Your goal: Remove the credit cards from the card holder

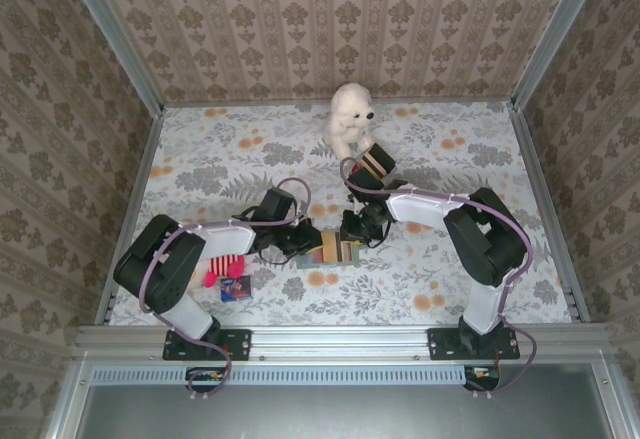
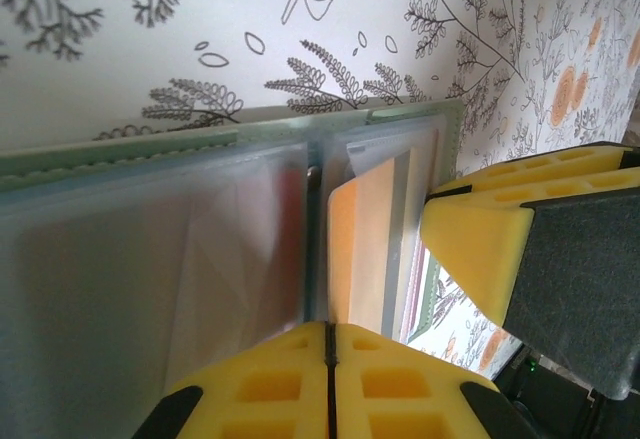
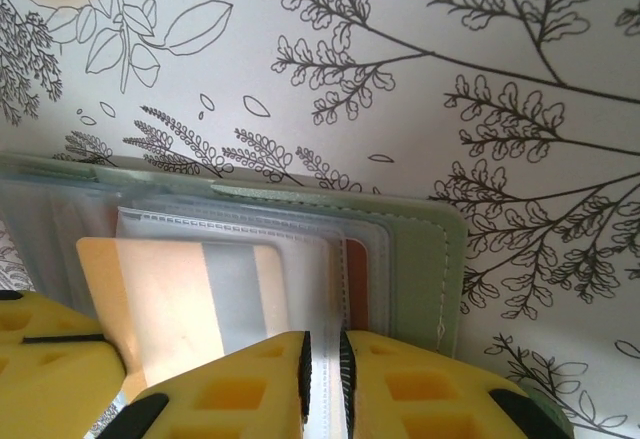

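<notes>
While the sage-green card holder [image 3: 410,249] lay open on the flowered tablecloth [image 3: 450,59], both grippers worked over it, side by side. The right gripper [image 3: 322,344] had its yellow fingers [image 3: 420,389] drawn almost together, pinching a thin pale layer of the holder's clear pocket. Whether a card sat inside that pinch could not be told.

Just left of those fingers, an orange credit card [image 3: 170,289] with a grey stripe showed through the milky sleeve. Any print on it was too blurred to read. A second card [image 3: 356,279], brownish orange, showed as a narrow sliver just ahead of the right gripper's fingertips, the rest covered by the pocket.

The left gripper [image 2: 328,334] was pressed together, its fingers meeting in a dark seam where the holder's centre fold ran in. Whether it nipped a sleeve there was hard to make out. The pockets left of it were frosted and gave only vague reddish shapes.

From above, a white plush bear [image 1: 350,119] and a small striped box [image 1: 376,162] stood beyond the right gripper. Behind the left gripper, near that arm's base, lay a small dark blue packet [image 1: 236,289] and a red-and-pink object [image 1: 224,268], partly hidden by the arm and too small to identify.
</notes>
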